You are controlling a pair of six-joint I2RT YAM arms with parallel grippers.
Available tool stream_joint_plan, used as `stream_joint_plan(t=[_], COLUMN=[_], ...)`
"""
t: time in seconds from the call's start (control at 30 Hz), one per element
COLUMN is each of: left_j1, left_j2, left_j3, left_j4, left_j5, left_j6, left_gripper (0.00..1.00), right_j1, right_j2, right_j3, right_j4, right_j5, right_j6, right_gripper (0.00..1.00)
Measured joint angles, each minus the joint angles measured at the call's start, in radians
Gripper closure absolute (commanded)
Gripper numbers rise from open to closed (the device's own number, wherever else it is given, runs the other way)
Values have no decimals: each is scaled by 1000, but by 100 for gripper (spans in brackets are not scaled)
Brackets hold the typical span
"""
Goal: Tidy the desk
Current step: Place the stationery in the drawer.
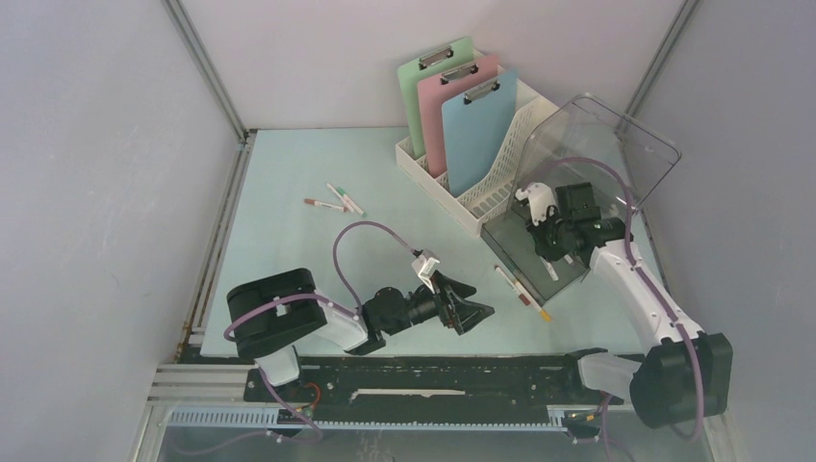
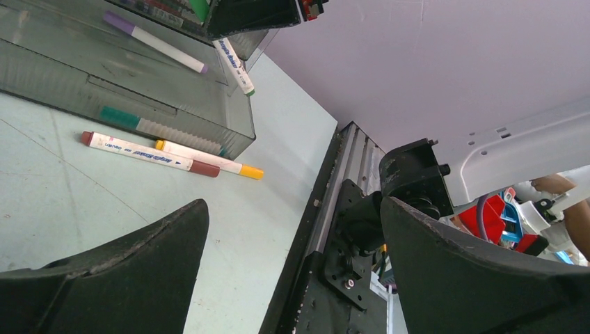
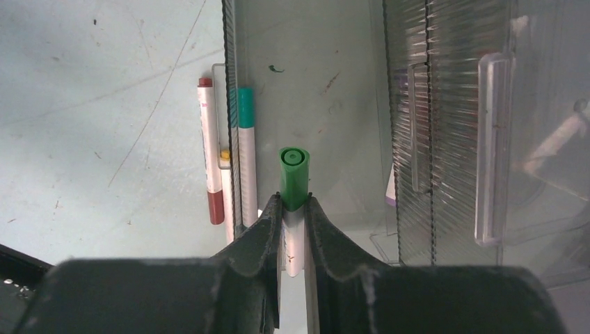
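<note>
Right pincer [image 3: 292, 205] is pinched nearly closed on a green-capped marker [image 3: 293, 174]. The marker sticks out beyond the fingertips, cap leading, with its long axis across the pincer's own reach. Ahead of the cap we see the floor of the clear box [image 3: 327, 83], so the marker hangs within the box's outline. The box's wall runs just to the left of the pincer in its wrist view, and a teal marker [image 3: 245, 132] lies along the inner side of it. We judge that letting go comes next, and that it turns on the cap being on the inner side of that wall. Outside the wall, on the pale bench [image 3: 104, 104], a red-capped marker [image 3: 206, 153] and a yellow-tipped marker [image 2: 229, 165] lie parallel to it. Left pincer [image 1: 471, 313] gapes fully and holds nothing. It sits over the bench with those two markers ahead of it, so we reckon it the better-placed arm for them.
</note>
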State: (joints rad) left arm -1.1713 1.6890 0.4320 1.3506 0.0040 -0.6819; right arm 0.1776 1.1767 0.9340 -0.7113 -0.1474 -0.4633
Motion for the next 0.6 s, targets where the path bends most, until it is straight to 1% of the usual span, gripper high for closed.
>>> stream_joint_plan(t=[0.4, 0.6], left_j1=[0, 0], left_j2=[-2, -6], left_j3=[-28, -30], left_j4=[-2, -1], left_j5=[-24, -31], left_j6=[1, 1], left_gripper=[0, 0], right_j1=[39, 69], right_j2=[102, 130], right_j3=[0, 0], right_j4=[5, -3], right_j5=[49, 55], right_j6=[-3, -3], right_gripper=[73, 69])
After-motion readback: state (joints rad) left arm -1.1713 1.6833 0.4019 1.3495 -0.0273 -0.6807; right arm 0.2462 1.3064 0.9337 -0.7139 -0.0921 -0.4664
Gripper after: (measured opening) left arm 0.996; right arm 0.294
